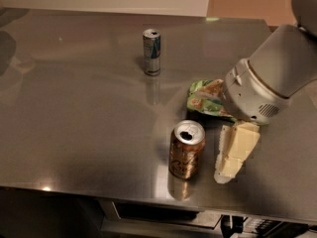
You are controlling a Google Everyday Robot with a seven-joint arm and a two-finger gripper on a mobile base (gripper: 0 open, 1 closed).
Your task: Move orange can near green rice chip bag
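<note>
Gripper (233,157) of cream, blocky plastic hangs low over the bench (74,113) close to its front edge, right of the middle, and slants down towards that edge. It holds nothing that can be seen, and it is fully open. Above it sits the arm's wrist housing (270,78), a smooth pale-grey drum with a rounded rim and a small patch of vent holes, reaching in from the right edge.

Just left of the gripper, with a narrow gap between them, the orange can (186,150) stands upright near the front edge. It is a copper-toned metal cylinder with pale cursive script and a silver top with its opening showing dark.

Behind both, towards the right edge, lies the green rice chip bag (204,99), crinkled light-green foil with orange chip pictures. Its right part is hidden by the wrist housing. Can and bag are near each other but apart.

Farther off, towards the back edge and near its middle, a slimmer silver-and-blue can (152,52) stands upright, well apart from the rest. The bench is brushed steel, dull and faintly mirroring each can beneath it.
</note>
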